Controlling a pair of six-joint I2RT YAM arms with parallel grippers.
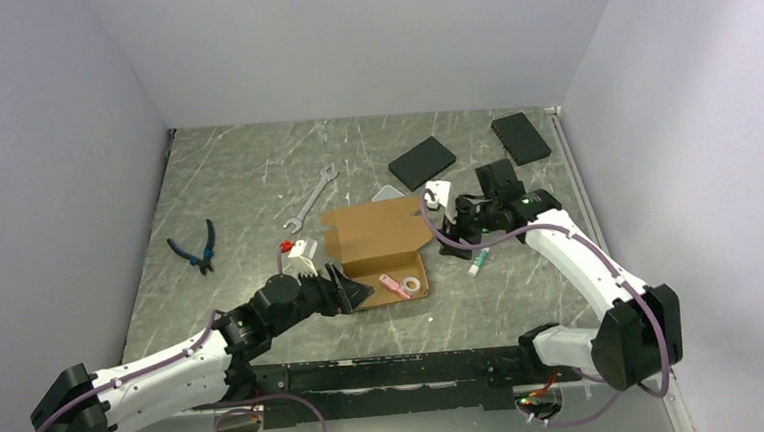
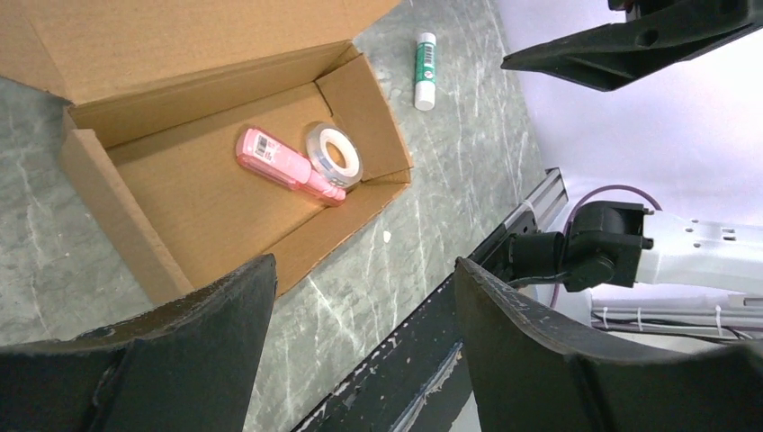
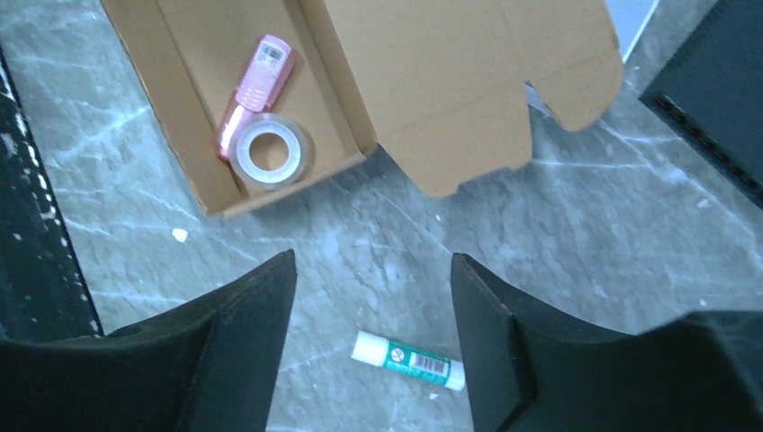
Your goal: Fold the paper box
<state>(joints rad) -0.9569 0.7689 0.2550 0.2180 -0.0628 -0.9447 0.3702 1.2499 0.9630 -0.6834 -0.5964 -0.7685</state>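
Left pincer [image 2: 364, 270] spread wide and empty, just off a corner of the paper box [image 2: 193, 211]. Lid's up; pink tube [image 2: 283, 165] and tape roll [image 2: 333, 153] touch inside. Glue stick [image 2: 425, 70] on the desk [image 2: 468, 171] beyond.

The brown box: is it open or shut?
Open. The paper box has its lid folded back, so a pink item and a tape roll show inside.

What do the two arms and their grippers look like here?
The left arm and right arm have white links, black joints and purple cables looped alongside. The left gripper and right gripper have wide, black, tapered fingers.
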